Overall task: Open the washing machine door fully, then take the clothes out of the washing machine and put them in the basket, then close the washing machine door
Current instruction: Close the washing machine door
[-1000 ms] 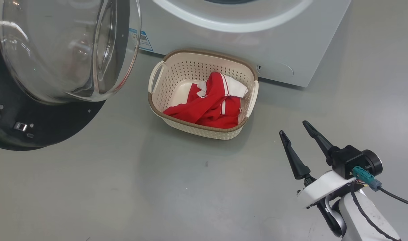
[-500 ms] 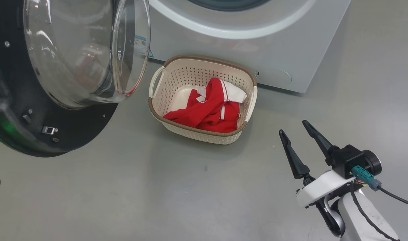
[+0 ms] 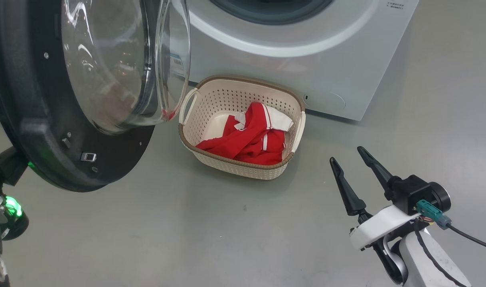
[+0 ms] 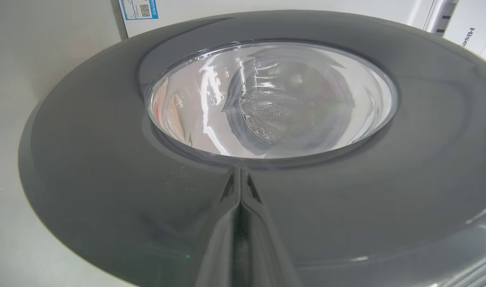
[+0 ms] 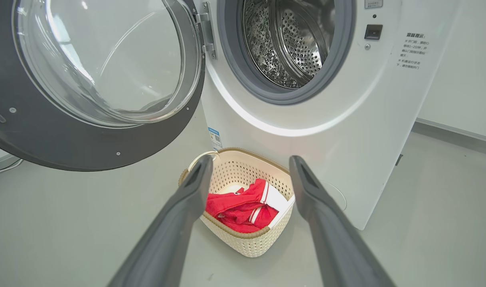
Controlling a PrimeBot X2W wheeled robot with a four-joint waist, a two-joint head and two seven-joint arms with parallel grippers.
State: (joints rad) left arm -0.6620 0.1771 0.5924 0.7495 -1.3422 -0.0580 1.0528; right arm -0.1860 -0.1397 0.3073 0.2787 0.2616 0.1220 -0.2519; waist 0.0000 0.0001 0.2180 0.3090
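Note:
The washing machine door (image 3: 47, 119) hangs partly open on the left, its glass bowl (image 3: 119, 71) facing the washing machine (image 3: 307, 59). My left gripper (image 4: 239, 171) is shut, its fingertips pressed against the door's glossy outer face (image 4: 107, 179). The red clothes (image 3: 251, 139) lie in the cream basket (image 3: 243, 169) on the floor in front of the machine. My right gripper (image 3: 348, 161) hovers open and holds nothing, to the right of the basket. In the right wrist view the gripper (image 5: 249, 161) points at the basket (image 5: 247, 243), the clothes (image 5: 235, 207) and the bare steel drum (image 5: 295, 40).
My left arm with a green light (image 3: 11, 207) sits at the lower left, behind the door. The door's lower rim (image 5: 87, 147) overhangs the floor left of the basket. Grey floor spreads before the basket and to the machine's right.
The door has swung toward the machine and stands more edge-on. My left arm has come into the head view at the lower left. The camera has tilted up a little; the right gripper holds still.

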